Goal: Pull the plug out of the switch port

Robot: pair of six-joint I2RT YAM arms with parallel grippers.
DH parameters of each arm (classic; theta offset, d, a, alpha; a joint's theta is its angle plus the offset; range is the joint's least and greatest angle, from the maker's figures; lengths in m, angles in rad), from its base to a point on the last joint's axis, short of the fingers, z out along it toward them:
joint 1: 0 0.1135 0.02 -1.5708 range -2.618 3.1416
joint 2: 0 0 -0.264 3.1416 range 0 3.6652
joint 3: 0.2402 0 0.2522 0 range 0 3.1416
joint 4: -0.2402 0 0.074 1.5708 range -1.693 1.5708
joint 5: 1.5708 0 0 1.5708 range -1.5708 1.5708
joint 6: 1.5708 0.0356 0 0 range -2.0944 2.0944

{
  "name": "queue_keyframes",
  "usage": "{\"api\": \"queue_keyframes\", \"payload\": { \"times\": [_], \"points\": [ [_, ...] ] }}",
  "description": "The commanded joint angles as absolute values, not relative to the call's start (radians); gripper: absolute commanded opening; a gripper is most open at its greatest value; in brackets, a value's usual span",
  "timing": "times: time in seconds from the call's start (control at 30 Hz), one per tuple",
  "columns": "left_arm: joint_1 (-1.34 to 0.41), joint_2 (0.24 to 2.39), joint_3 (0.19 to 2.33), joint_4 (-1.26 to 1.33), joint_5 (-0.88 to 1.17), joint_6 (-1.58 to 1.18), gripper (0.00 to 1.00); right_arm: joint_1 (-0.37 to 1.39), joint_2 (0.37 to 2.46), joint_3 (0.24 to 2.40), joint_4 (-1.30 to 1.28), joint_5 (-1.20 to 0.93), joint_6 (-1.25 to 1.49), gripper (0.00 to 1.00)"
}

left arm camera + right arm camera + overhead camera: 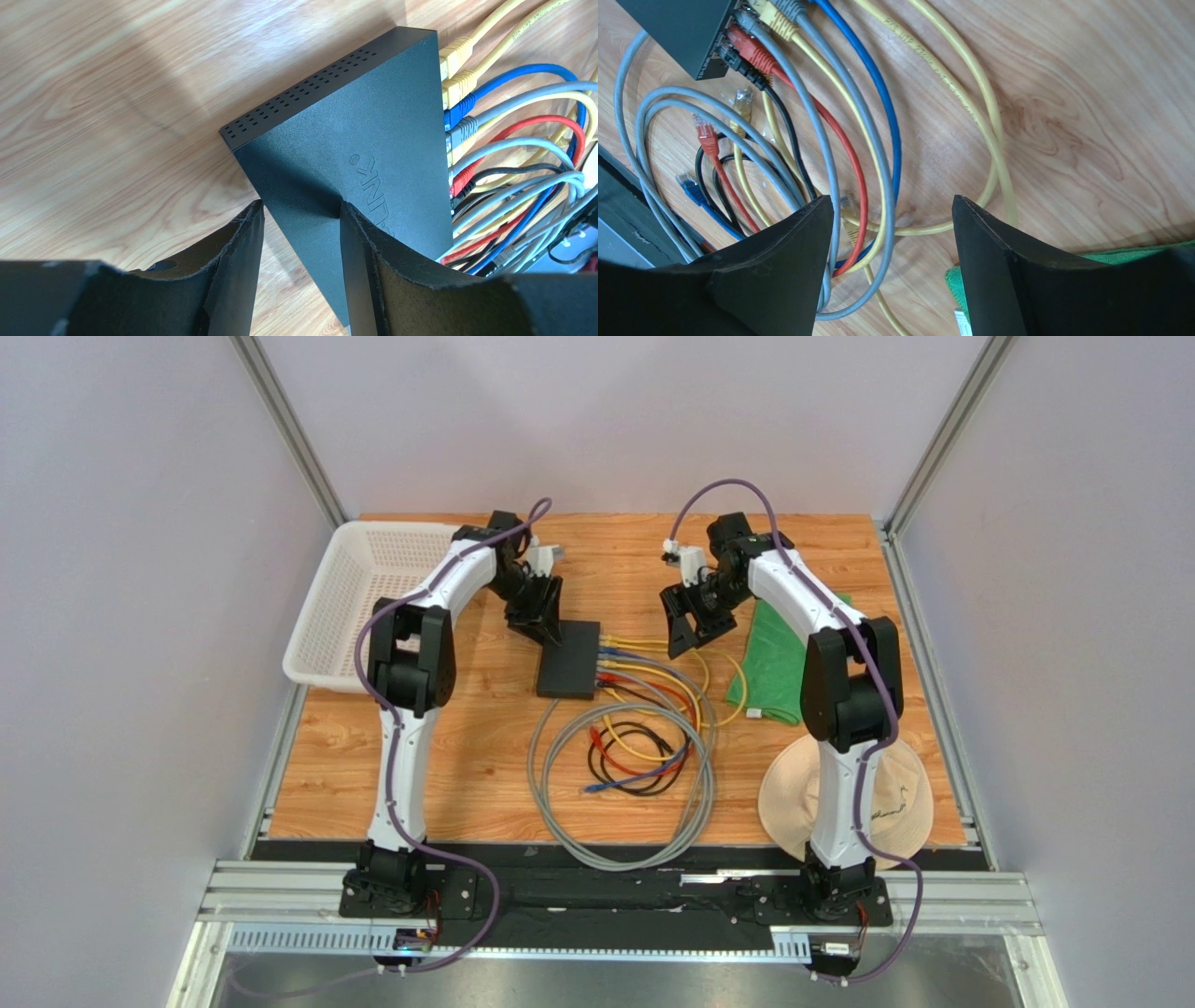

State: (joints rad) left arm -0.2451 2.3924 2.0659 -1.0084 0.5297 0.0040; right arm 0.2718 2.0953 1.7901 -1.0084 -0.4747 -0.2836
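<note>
The switch [568,662] lies flat on the wooden desk [463,784], about midway between the two arms. Its long axis runs from near to far, a little slanted. The port edge faces the right arm, and the perforated short end faces away from the arm bases.

A row of plugs [456,80] sits in that edge: two yellow at the far end, then blue, grey, red and black. Their cables fan out to the right and curl back into a loose coil on the desk in front of the switch. Wide grey cable loops [617,847] ring the coil. Inside it lie free ends with red [703,131], blue [686,182] and pale plugs.

The left hand [300,210] is over the far part of the switch with its fingers apart and nothing clamped. One finger [235,259] stands at the edge opposite the ports and the other [372,266] over the lid by the embossed logo. I cannot tell whether either touches the casing.

The right hand [892,203] hangs above the cables to the right of the ports, spread wide and holding nothing.

A folded green cloth [776,665] lies to the right of it. A beige brimmed hat [788,805] sits at the near right, and a white mesh basket [351,602] at the far left.
</note>
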Motion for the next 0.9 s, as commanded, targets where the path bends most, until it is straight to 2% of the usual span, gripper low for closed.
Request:
{"api": "queue_keyframes", "payload": {
  "times": [0.0, 0.43, 0.6, 0.77, 0.87],
  "points": [
    [-0.276, 2.428, 2.083, -1.008, 0.511, 0.043, 0.51, 0.287, 2.025, 1.769, -0.969, -0.454, -0.264, 0.67],
    [-0.314, 2.411, 2.043, -1.000, 0.508, 0.072, 0.48, 0.337, 2.013, 1.792, -0.969, -0.465, -0.238, 0.67],
    [-0.273, 2.335, 2.047, -1.017, 0.495, 0.081, 0.48, 0.330, 2.023, 1.865, -0.985, -0.475, -0.262, 0.67],
    [-0.252, 2.093, 1.927, -0.890, 0.424, 0.146, 0.59, 0.316, 2.074, 1.934, -0.901, -0.393, -0.206, 0.80],
    [-0.252, 2.060, 1.960, -0.948, 0.414, 0.153, 0.60, 0.310, 2.170, 2.057, -0.932, -0.478, -0.212, 0.79]
  ]
}}
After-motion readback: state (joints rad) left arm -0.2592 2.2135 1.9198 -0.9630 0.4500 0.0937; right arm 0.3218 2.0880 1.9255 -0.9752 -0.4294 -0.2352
